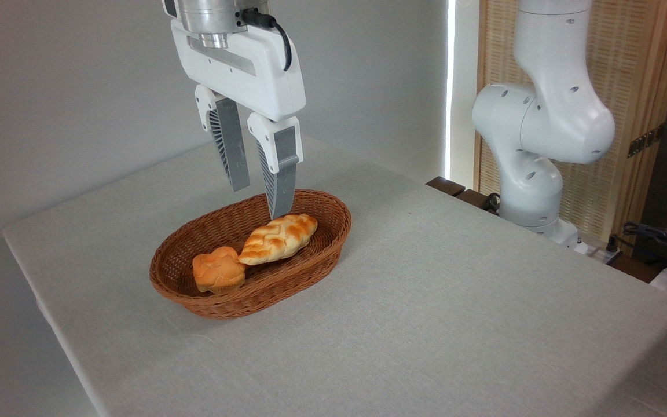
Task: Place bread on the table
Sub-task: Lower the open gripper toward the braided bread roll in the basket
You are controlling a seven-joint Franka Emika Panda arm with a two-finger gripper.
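Grey-clothed table [455, 289], wicker basket [304, 263], pale grey wall [79, 87]

One braided loaf [278, 238], one bun [217, 269], one basket [264, 289].

bun [218, 269] touching bread [278, 238], basket [310, 263] walls around both

Brown oval wicker basket [333, 243]; small orange-brown bun [217, 269] inside near left end; slatted wooden screen [640, 75] behind
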